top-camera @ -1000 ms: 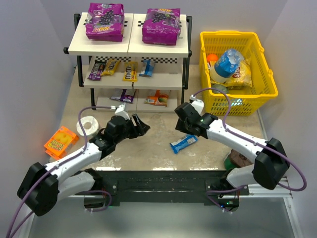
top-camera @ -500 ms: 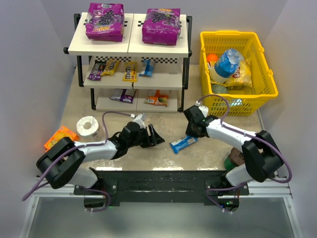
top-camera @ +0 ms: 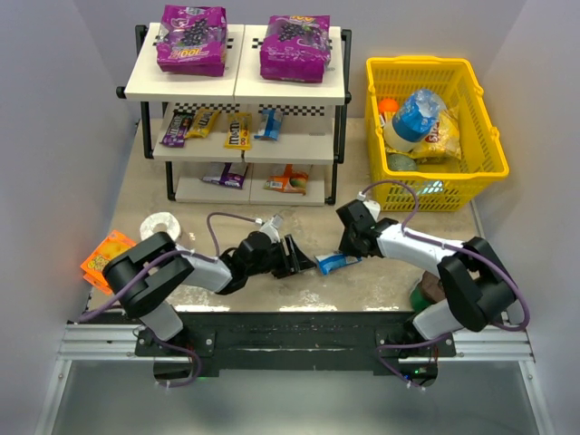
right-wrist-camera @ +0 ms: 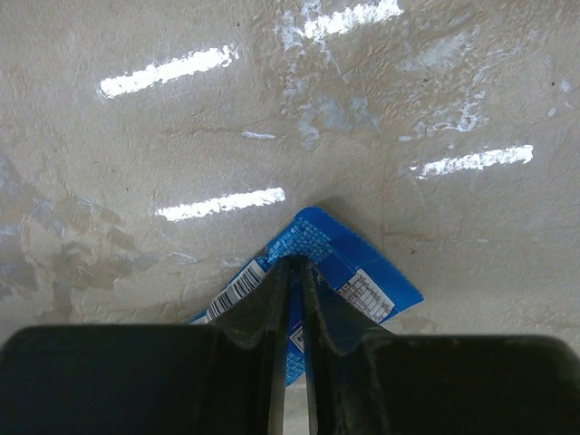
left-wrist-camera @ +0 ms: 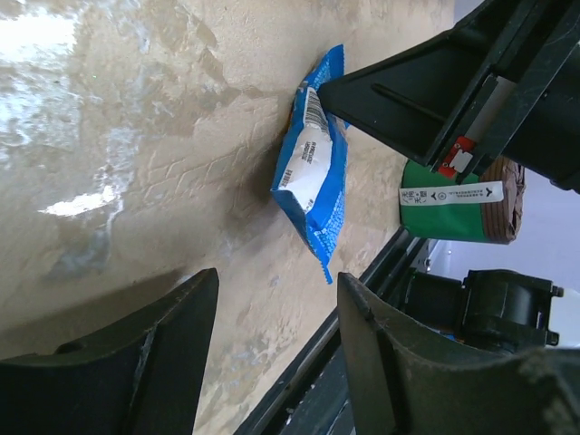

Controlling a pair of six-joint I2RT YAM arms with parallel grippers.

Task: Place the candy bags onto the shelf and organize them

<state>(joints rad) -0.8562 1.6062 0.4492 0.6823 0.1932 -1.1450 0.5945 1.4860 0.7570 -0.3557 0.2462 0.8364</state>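
Far left of the left pincer lies one orange box, and nearer it one white tape roll. The left pincer lies low over the table with its jaws released and nothing between them. One blue candy bag lies just ahead of its tips. The right pincer is clenched on that bag's far end, grasping it against the table. Beyond both pincers stands the shelf, with two large purple bags on top, four small bags on the middle tier and two bottom bags. Beyond the right pincer sits one yellow basket.
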